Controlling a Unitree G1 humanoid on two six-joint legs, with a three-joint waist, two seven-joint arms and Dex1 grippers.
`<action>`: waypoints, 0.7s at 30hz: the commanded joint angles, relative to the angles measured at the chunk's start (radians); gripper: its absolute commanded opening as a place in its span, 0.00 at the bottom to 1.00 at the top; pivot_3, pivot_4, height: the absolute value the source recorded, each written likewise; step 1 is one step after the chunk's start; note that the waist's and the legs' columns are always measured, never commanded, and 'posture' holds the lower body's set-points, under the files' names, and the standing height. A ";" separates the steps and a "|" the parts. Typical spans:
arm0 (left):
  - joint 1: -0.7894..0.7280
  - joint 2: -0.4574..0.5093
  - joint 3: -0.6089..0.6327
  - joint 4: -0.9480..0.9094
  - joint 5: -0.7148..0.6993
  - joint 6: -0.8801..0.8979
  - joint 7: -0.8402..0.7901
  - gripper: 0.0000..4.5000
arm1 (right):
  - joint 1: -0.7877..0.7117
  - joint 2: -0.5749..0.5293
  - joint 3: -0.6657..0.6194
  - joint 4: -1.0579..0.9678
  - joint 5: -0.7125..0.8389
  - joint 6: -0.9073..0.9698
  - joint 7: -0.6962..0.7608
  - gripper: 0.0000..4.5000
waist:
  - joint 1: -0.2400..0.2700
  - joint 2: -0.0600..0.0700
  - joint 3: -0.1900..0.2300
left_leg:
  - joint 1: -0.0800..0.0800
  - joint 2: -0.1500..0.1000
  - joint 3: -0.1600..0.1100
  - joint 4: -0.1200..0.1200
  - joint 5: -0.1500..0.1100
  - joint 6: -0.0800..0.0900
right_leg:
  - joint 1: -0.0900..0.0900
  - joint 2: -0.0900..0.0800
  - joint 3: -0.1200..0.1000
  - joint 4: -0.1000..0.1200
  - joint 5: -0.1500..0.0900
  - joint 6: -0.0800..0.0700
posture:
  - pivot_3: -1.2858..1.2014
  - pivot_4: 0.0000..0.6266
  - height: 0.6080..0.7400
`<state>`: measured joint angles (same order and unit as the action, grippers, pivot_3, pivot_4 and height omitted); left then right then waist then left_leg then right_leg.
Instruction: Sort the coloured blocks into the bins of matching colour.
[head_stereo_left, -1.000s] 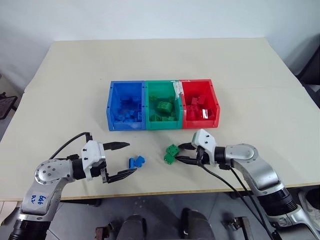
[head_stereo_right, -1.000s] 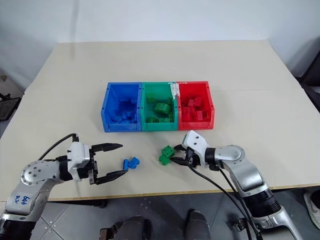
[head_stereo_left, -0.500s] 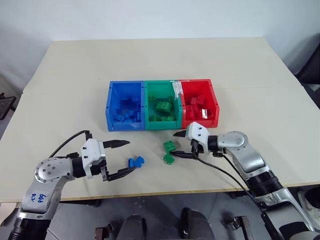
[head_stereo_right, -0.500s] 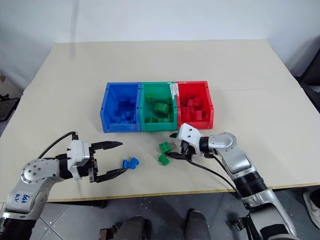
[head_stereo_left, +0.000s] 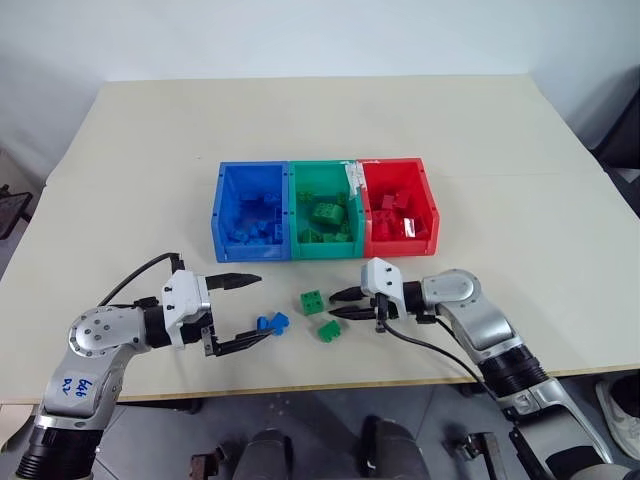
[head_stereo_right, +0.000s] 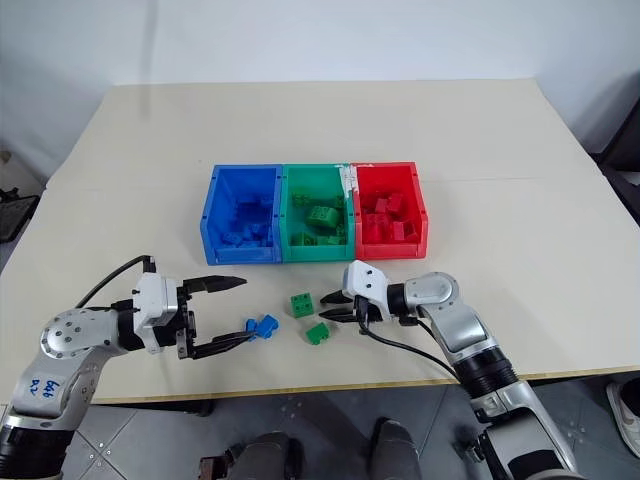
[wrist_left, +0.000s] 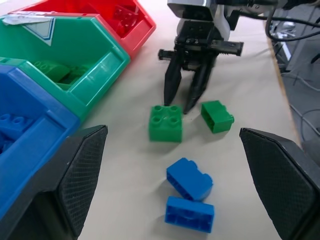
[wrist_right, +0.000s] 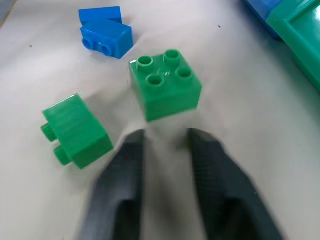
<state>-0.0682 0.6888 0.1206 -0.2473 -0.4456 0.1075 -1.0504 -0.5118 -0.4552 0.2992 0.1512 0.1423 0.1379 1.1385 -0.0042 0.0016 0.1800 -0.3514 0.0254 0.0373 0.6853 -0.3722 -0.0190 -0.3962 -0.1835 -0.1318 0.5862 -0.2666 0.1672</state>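
Left eye view: beige table (head_stereo_left: 480, 130), white wall (head_stereo_left: 300, 35) behind.

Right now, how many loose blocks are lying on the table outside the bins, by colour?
Green blocks: 2
Blue blocks: 2
Red blocks: 0
Total: 4
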 joint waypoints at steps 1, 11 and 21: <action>0.009 -0.001 0.031 -0.022 -0.026 -0.012 0.003 1.00 | 0.021 -0.010 -0.065 -0.097 0.050 0.051 -0.035 0.11 | 0.000 0.000 0.000 | 0.000 0.000 0.000 0.000 0.000 0.000 | 0.000 0.000 0.000 0.000 0.000 0.000 | 0.52 0.24 1.00; 0.084 -0.031 0.082 -0.032 -0.025 -0.015 0.065 1.00 | -0.020 -0.040 -0.134 -0.237 0.148 0.203 -0.040 0.15 | 0.001 0.000 0.000 | 0.000 0.000 0.000 0.000 0.000 0.000 | 0.000 0.000 0.000 0.000 0.000 0.000 | 0.52 0.24 1.00; 0.088 0.048 0.083 0.000 -0.021 -0.003 -0.003 1.00 | 0.240 -0.261 -0.326 -0.410 0.226 0.006 0.093 0.85 | 0.009 0.000 0.000 | -0.001 0.000 0.000 0.000 0.000 0.000 | 0.000 0.000 0.000 -0.002 0.000 0.000 | 0.52 0.24 1.00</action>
<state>0.0181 0.7276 0.1958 -0.2332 -0.4647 0.1201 -1.0304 -0.2887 -0.7069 0.0125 -0.2017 0.3422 0.2043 1.2040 0.0049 0.0014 0.1801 -0.3520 0.0256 0.0379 0.6847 -0.3726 -0.0190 -0.3966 -0.1833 -0.1318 0.5847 -0.2666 0.1672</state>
